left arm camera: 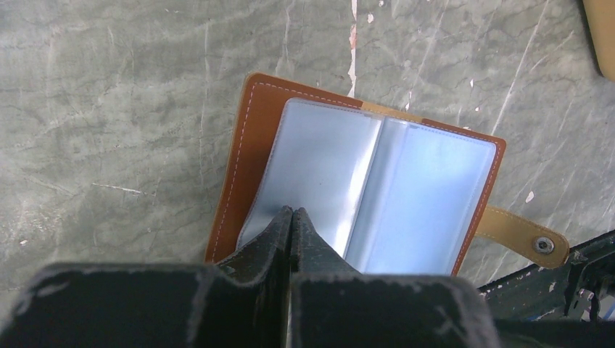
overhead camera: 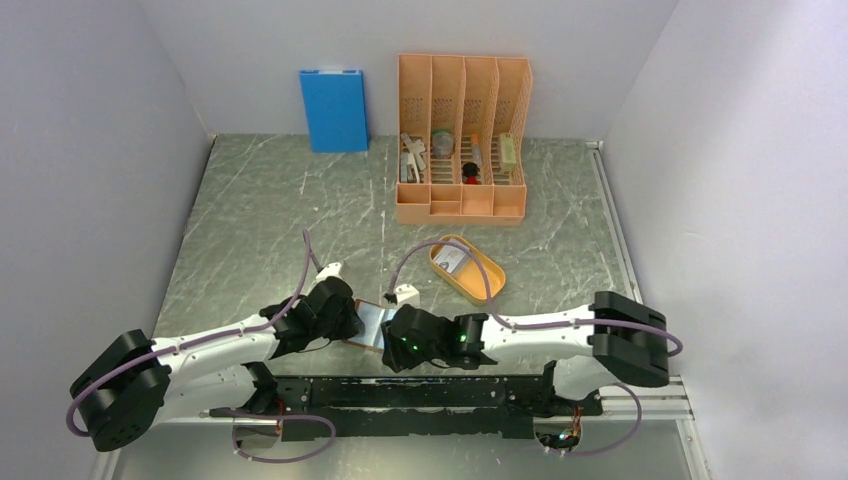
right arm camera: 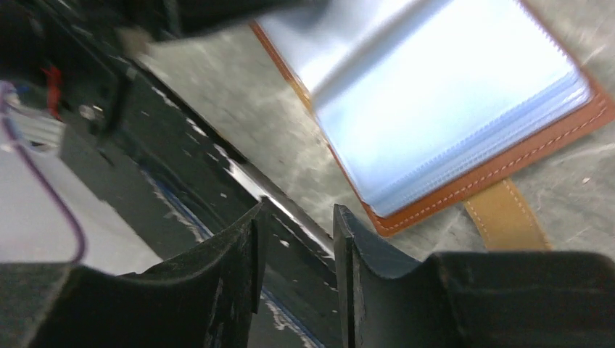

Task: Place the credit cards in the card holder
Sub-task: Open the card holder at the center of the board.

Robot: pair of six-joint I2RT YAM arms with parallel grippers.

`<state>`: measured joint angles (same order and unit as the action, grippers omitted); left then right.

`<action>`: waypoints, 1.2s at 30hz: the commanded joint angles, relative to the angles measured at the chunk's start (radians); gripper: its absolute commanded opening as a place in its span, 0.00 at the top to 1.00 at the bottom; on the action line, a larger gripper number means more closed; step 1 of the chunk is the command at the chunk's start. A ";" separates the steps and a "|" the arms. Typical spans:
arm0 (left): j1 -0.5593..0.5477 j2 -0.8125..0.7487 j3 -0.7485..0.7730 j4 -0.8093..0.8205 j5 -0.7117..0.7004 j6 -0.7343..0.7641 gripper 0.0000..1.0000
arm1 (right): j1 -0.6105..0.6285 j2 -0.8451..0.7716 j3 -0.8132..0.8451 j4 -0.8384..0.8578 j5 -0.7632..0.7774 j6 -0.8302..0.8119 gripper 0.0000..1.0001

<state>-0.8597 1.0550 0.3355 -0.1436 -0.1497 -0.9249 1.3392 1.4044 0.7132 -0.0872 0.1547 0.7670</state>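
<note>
Left gripper [left arm camera: 291, 214]: clenched on a clear sleeve leaf of the card holder [left arm camera: 243, 163], which you see lifting toward it.
Right gripper [right arm camera: 299, 214]: released, jaws apart around nothing, above the black rail [right arm camera: 188, 156].
Card holder: open on the table [left arm camera: 109, 109], between both grippers, snap tab [left arm camera: 523, 235] outstretched.
Credit card [overhead camera: 452, 259]: in the orange tray [overhead camera: 488, 287]; its print is too small for you to read.
Hidden: the holder's near edge, behind the left fingers.

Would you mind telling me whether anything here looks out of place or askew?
Only the open brown leather card holder: it lies skewed to the black rail along the near edge, its snap tab pointing right. The left claw is shut at the edge of a clear sleeve; the right claw is open, empty.
</note>
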 commanded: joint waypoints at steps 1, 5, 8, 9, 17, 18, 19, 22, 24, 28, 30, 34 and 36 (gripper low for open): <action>-0.004 -0.009 0.009 -0.042 -0.033 -0.003 0.95 | 0.000 0.068 -0.027 0.049 -0.081 0.015 0.59; -0.003 -0.020 0.008 -0.048 -0.036 -0.003 0.95 | -0.003 0.140 -0.005 0.037 -0.072 0.032 0.59; -0.004 -0.018 0.013 -0.049 -0.034 0.000 0.95 | -0.020 0.161 -0.003 0.011 -0.014 0.075 0.58; -0.004 -0.015 0.013 -0.046 -0.034 0.001 0.95 | -0.033 0.168 -0.007 0.003 0.003 0.091 0.58; -0.004 0.032 0.038 -0.018 -0.048 0.014 0.95 | -0.160 0.199 -0.022 0.028 0.067 0.127 0.58; -0.004 0.042 0.043 -0.011 -0.053 0.017 0.95 | -0.176 0.199 -0.021 0.033 0.065 0.118 0.58; -0.003 0.054 0.049 -0.003 -0.060 0.021 0.95 | -0.188 0.201 -0.016 0.036 0.064 0.109 0.58; -0.002 0.104 0.079 0.011 -0.076 0.035 0.95 | -0.204 0.207 0.000 0.034 0.051 0.079 0.58; -0.002 0.140 0.101 0.018 -0.084 0.047 0.95 | -0.205 0.205 0.000 0.038 0.039 0.075 0.58; 0.005 0.204 0.124 0.058 -0.085 0.076 0.95 | -0.198 0.176 -0.034 0.057 0.019 0.092 0.58; 0.011 0.240 0.138 0.074 -0.081 0.098 0.95 | -0.184 0.152 -0.054 0.055 0.020 0.099 0.58; 0.026 0.303 0.163 0.086 -0.070 0.123 0.95 | -0.148 0.090 -0.069 0.021 0.040 0.108 0.57; 0.034 0.309 0.168 0.087 -0.065 0.123 0.95 | -0.140 0.049 -0.072 0.000 0.052 0.112 0.57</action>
<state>-0.8444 1.3266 0.4992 -0.0486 -0.2024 -0.8440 1.1778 1.5188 0.6640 -0.0139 0.1741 0.8684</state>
